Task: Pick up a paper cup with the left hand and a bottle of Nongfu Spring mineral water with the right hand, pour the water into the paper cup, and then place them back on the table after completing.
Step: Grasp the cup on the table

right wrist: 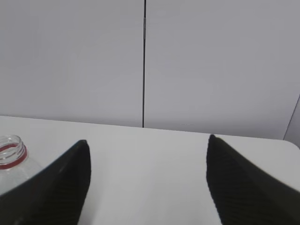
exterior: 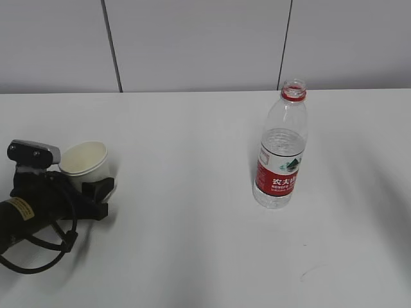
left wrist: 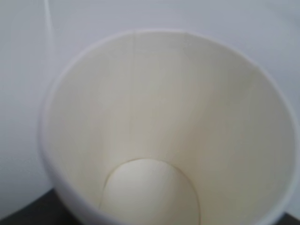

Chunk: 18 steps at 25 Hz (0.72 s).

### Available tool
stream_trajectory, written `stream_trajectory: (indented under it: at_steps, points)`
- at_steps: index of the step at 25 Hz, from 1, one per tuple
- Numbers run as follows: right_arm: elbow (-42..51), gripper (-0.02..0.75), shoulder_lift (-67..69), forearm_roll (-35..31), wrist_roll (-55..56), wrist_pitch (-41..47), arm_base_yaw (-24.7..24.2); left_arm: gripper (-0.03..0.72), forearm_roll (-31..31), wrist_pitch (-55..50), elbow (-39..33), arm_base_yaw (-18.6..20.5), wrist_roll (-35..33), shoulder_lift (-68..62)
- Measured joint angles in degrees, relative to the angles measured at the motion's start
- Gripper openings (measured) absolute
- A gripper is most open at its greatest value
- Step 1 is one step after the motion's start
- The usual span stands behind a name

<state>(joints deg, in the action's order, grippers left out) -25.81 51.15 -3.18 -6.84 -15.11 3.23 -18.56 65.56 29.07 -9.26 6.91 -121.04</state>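
White table [exterior: 192,244] and grey wall fill the scene. On the left, the left hand [exterior: 96,192] has its jaws around the empty cup [exterior: 85,162]; whether it is squeezing it, I cannot tell. Well apart, right of the middle, stands the bottle [exterior: 280,149], cap off, part full of water [exterior: 282,142]. Just beside it, the right hand [right wrist: 147,183] is spread wide, holding nothing.

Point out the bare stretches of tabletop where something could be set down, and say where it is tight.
The table is bare between the paper cup and the bottle, across the whole front edge, behind both toward the wall, and right of the bottle. It is crowded only at the left edge, where the left hand and its cable surround the cup.
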Motion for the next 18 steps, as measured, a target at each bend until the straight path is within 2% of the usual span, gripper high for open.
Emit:
stream_trajectory:
  at_steps: [12,16,18]
  points:
    - [0.0,0.568,6.71,0.91,6.84,-0.12,0.0,0.4,-0.79,0.06,0.0,0.0,0.0,0.0]
    - [0.0,0.568,6.71,8.1,12.26,0.22,0.0,0.399,-0.79,0.06,0.0,0.0,0.0,0.0]
    - [0.0,0.568,6.71,15.18,17.3,0.38,0.0,0.399,-0.79,0.06,0.0,0.0,0.0,0.0]
